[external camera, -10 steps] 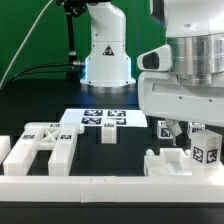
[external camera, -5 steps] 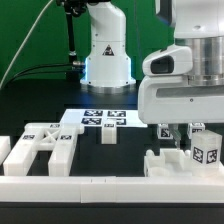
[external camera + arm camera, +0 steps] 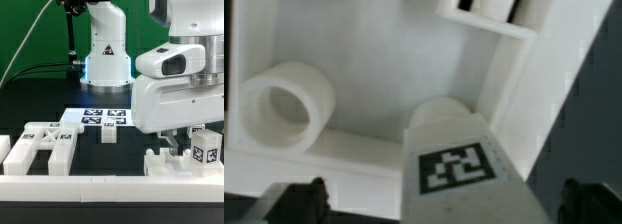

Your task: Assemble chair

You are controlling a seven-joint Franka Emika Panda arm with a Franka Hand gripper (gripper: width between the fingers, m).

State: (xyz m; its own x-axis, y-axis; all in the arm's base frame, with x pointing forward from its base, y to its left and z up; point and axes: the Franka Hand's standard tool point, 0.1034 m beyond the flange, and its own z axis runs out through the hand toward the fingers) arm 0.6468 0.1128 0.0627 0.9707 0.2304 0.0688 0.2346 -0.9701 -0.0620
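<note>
My gripper (image 3: 178, 141) hangs low over a chunky white chair part (image 3: 163, 162) at the exterior view's right front. In the wrist view the gripper (image 3: 445, 206) is open: its dark fingertips (image 3: 303, 201) stand wide apart on either side of a white tagged piece (image 3: 455, 158), with gaps on both sides. This piece rises from a white part with a round socket (image 3: 285, 106). A tagged white cube (image 3: 207, 151) stands just to the exterior view's right of the gripper. The slotted frame (image 3: 44, 146) lies at the front left. A small white cube (image 3: 108, 136) stands near the middle.
The marker board (image 3: 101, 117) lies flat behind the small cube. A long plain white border bar (image 3: 70, 186) runs along the front edge. The arm's base (image 3: 106, 55) stands at the back, with cables at the back left.
The gripper has turned in place above the right-hand part. The chair parts have not moved.
</note>
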